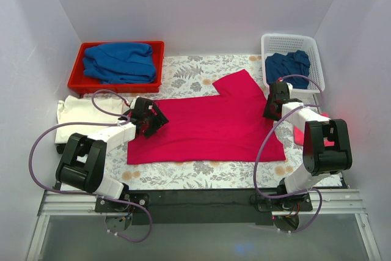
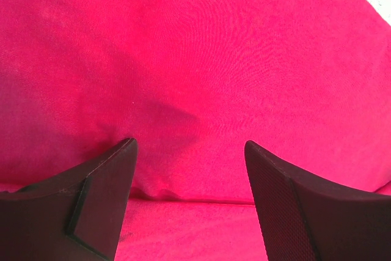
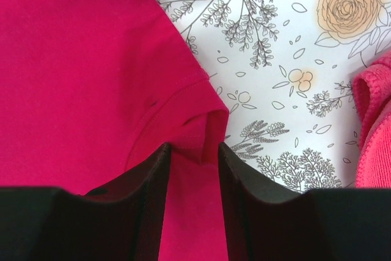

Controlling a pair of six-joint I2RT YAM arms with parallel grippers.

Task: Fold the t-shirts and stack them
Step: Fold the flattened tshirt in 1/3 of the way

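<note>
The crimson-pink t-shirt point(image 1: 211, 120) lies spread flat on the flowered tablecloth, one sleeve pointing to the back right. My left gripper point(image 1: 149, 119) is at its left edge. In the left wrist view it point(image 2: 189, 145) is open, fingers wide apart over the cloth point(image 2: 201, 59), with a fold edge running between them. My right gripper point(image 1: 273, 109) is at the shirt's right edge. In the right wrist view it point(image 3: 192, 148) is closing on a puckered bit of the hemmed edge point(image 3: 201, 129).
A red tray point(image 1: 76, 80) at the back left holds a blue shirt point(image 1: 119, 62). A white basket point(image 1: 314, 47) at the back right holds another blue shirt point(image 1: 287, 65). A cream shirt point(image 1: 76, 117) lies at the left. A pink shirt point(image 1: 299, 132) lies at the right, also in the right wrist view point(image 3: 372, 126).
</note>
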